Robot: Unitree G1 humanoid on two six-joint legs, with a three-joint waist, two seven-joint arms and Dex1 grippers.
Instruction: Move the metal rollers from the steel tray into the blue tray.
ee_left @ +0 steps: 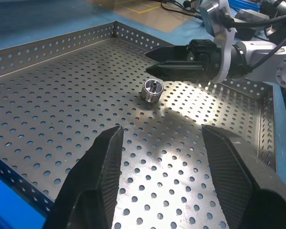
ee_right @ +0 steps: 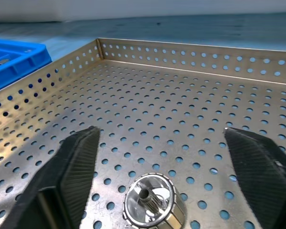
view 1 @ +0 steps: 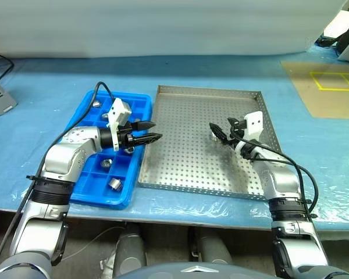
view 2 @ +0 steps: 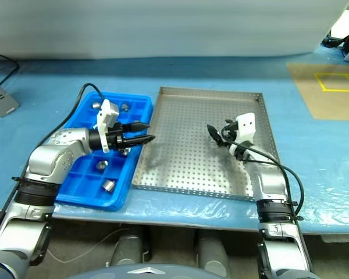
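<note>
One metal roller (ee_right: 150, 206) lies on the perforated floor of the steel tray (view 1: 180, 168), near its middle, cut off at the right wrist view's edge and hidden behind the fingers in the head views. Right gripper (view 1: 217, 132) spread wide around it, not touching. Left gripper (view 1: 150, 131) hovers over the blue tray's (view 1: 96, 195) right edge, fingers parted, empty. Other rollers (view 1: 115, 183) sit in blue compartments, several hidden behind the left arm.
</note>
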